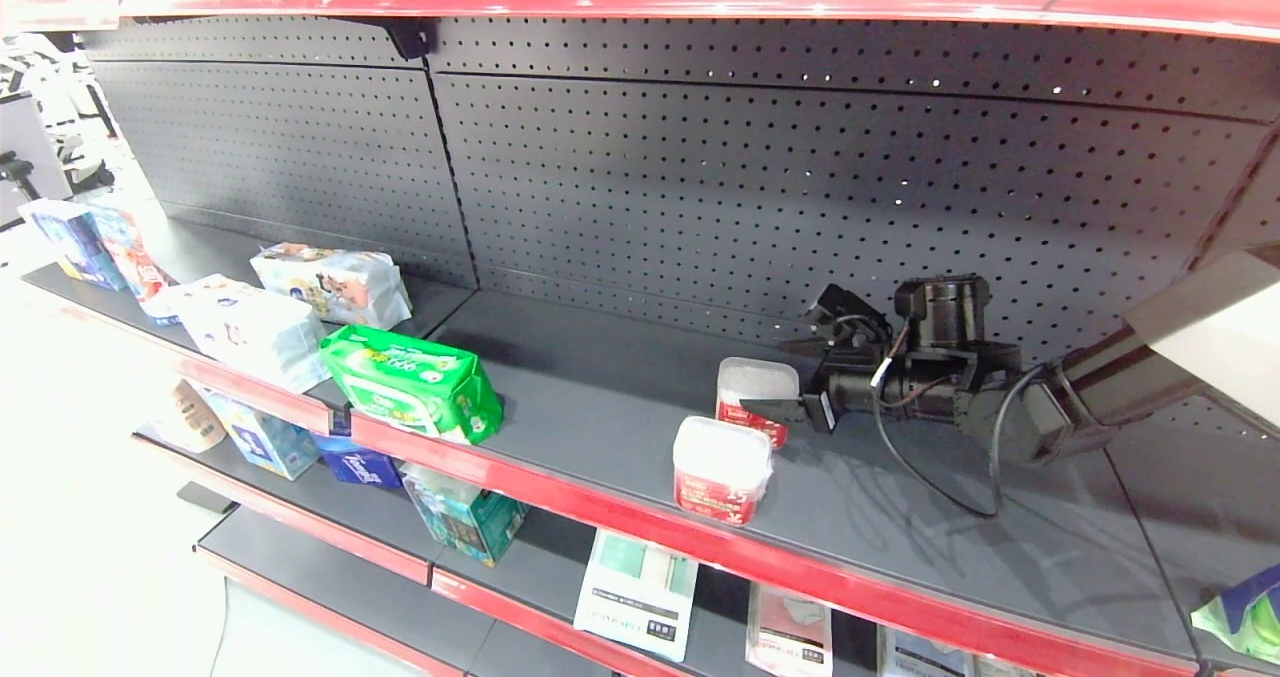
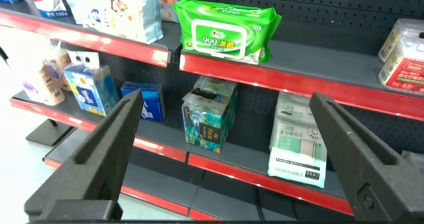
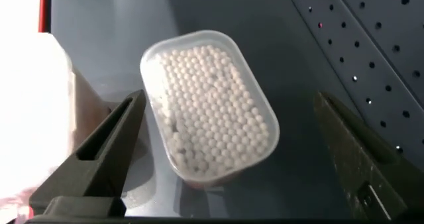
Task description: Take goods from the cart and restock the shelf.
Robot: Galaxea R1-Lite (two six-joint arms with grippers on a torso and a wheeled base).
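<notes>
A clear tub of white cotton swabs (image 3: 209,105) with a red label (image 1: 757,397) stands upright on the dark grey shelf (image 1: 620,397). My right gripper (image 1: 800,399) comes in from the right at shelf height. It is open (image 3: 228,98), its fingers (image 3: 99,164) wide on either side of the tub and apart from it. A second, like tub (image 1: 722,467) stands closer to the red front edge, partly seen beside the finger (image 3: 33,118). My left gripper (image 2: 225,97) is open and holds nothing, in front of the lower shelves.
A green wipes pack (image 1: 415,382) (image 2: 225,28) lies at the front edge to the left, with tissue packs (image 1: 255,332) beyond it. Boxes and packets (image 2: 209,114) fill the lower shelves. The perforated back panel (image 1: 760,187) rises behind the tubs. Bare shelf lies between the wipes and the tubs.
</notes>
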